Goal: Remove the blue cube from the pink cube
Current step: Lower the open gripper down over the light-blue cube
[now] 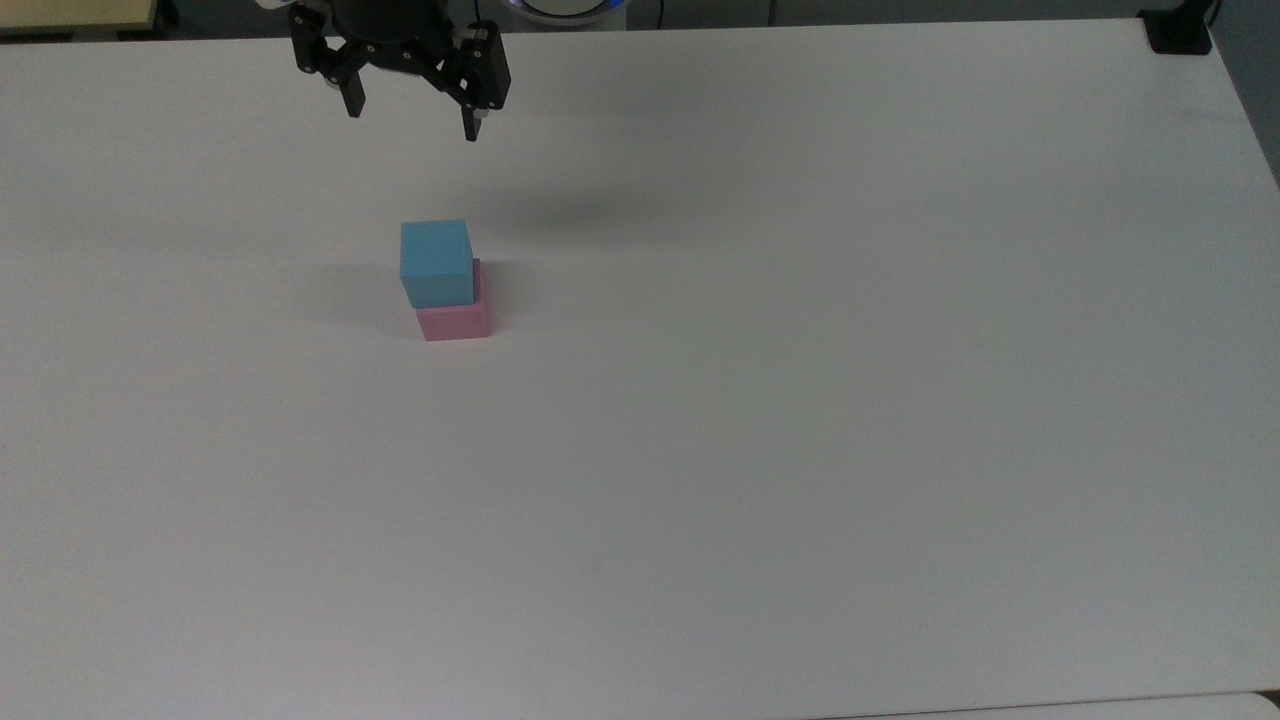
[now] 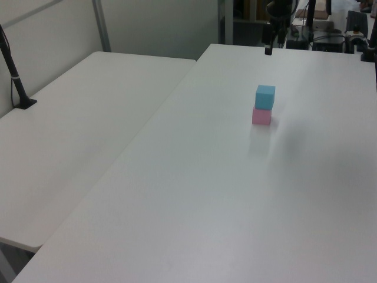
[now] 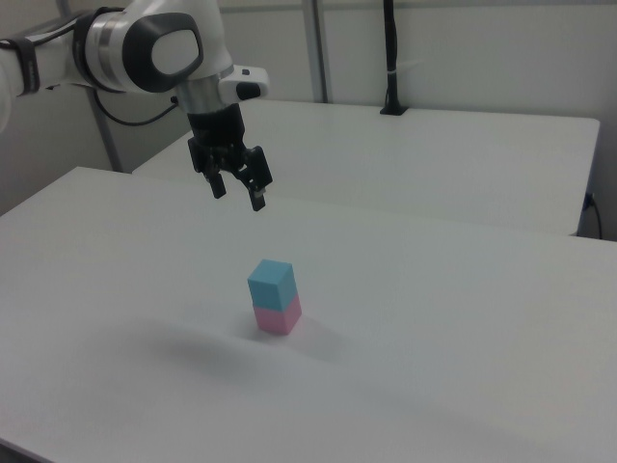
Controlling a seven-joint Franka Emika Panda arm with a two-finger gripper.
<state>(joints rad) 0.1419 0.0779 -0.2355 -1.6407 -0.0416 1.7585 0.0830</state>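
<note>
My gripper hangs in the air with its two black fingers spread wide and nothing between them; it touches neither cube nor the table. I judge that wide spread to be deliberate, since the blue cube looks clearly narrower than the gap, so the full opening leaves me room to spare to slip the fingers down past its sides. In the top view the gripper sits close to the table's far edge, toward the top view's left corner, and the stack lies well apart from it, farther in from that edge. In the right view the gripper is clearly high above the table and off to the right view's left of the stack, so I am not over the target yet. The blue cube rests on top of the pink cube, touching it, but not squarely: in the top view it sits shifted so that a strip of pink shows along one side. The pink cube stands flat on the table, away from every edge. Nothing of the lift is done. I expect I must centre over the blue cube, lower, and close on its upper half only, because a low grip could drag the pink one along.
</note>
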